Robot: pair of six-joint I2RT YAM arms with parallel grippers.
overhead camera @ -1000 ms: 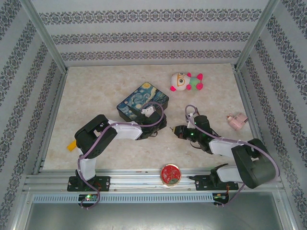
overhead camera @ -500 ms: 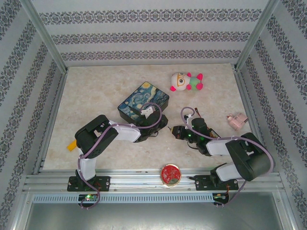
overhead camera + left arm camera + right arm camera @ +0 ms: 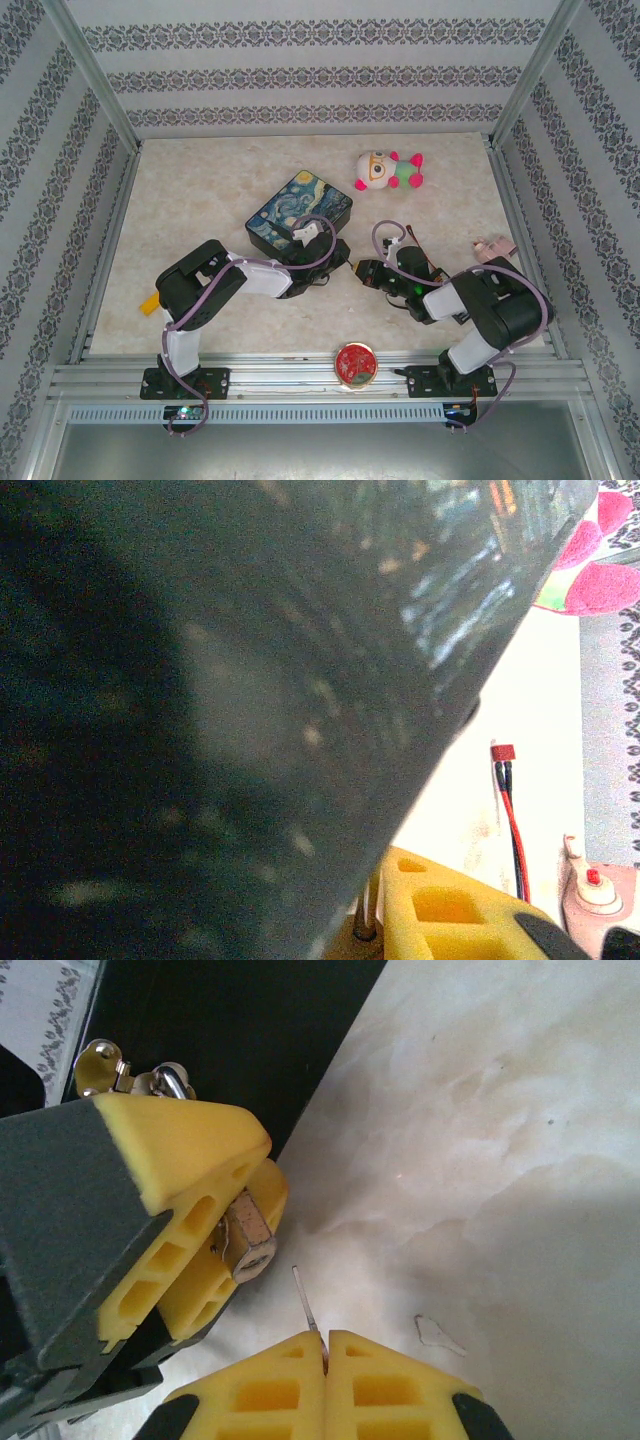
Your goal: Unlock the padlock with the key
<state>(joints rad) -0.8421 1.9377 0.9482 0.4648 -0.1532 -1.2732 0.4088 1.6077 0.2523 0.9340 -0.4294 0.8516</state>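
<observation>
I'm pinching the key [image 3: 304, 1296] in the right claw [image 3: 326, 1345], yellow pads pressed together on it, with just a thin blade poking out toward the padlock [image 3: 249, 1244]. The left claw [image 3: 228, 1222] is clamping the padlock between its pads, low over the bench [image 3: 500, 1160] and right beside the starry-night tin [image 3: 298, 210]; I can't tell if the lock is touching the bench. The lock's end face is pointing roughly at my key tip, near but apart. In the top view both claws are sitting nose to nose in front of the tin. Step in hand, as I'm judging it, is getting the blade into the keyway. The blade is looking a bit tilted off the lock's axis, so I'm planning to square it up first, then creep in straight and slow. The blade is thin, so side load could be bending it or twisting it in the pads. The keyway is too small to make out.
</observation>
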